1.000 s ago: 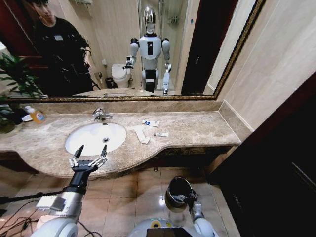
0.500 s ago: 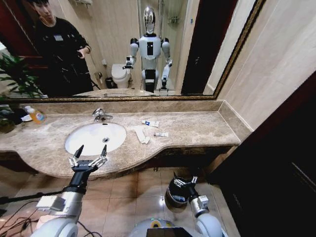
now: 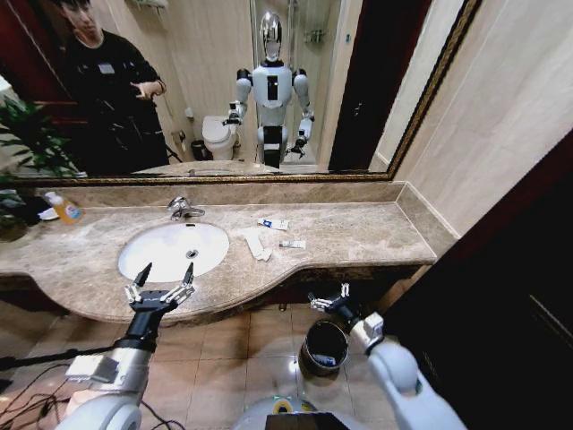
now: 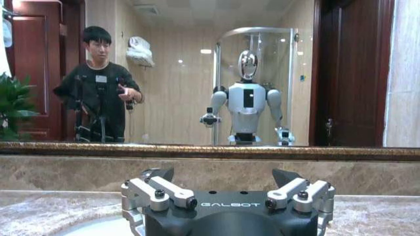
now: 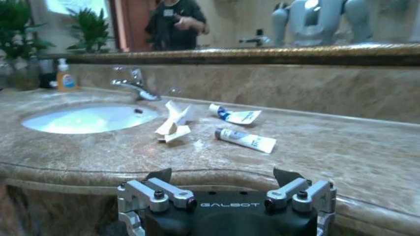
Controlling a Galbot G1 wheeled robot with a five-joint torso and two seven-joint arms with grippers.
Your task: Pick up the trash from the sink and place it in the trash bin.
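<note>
Right end effector [image 3: 328, 297]: released, above the trash bin [image 3: 324, 348] on the floor. Left end effector [image 3: 161, 282]: released, at the bench [image 3: 358, 228] near edge by the sink [image 3: 172, 250]. Toiletry tubes [image 3: 274, 224] and paper strip [image 3: 257, 244] lie right of it.

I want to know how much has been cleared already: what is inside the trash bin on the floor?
In the trash bin a small pale piece lies near the bottom. The rest of its dark inside is shadowed, so anything more cannot be told.

white sink [image 3: 170, 251], beige veined marble counter [image 3: 358, 235], dark glossy trash bin [image 3: 324, 348].
</note>
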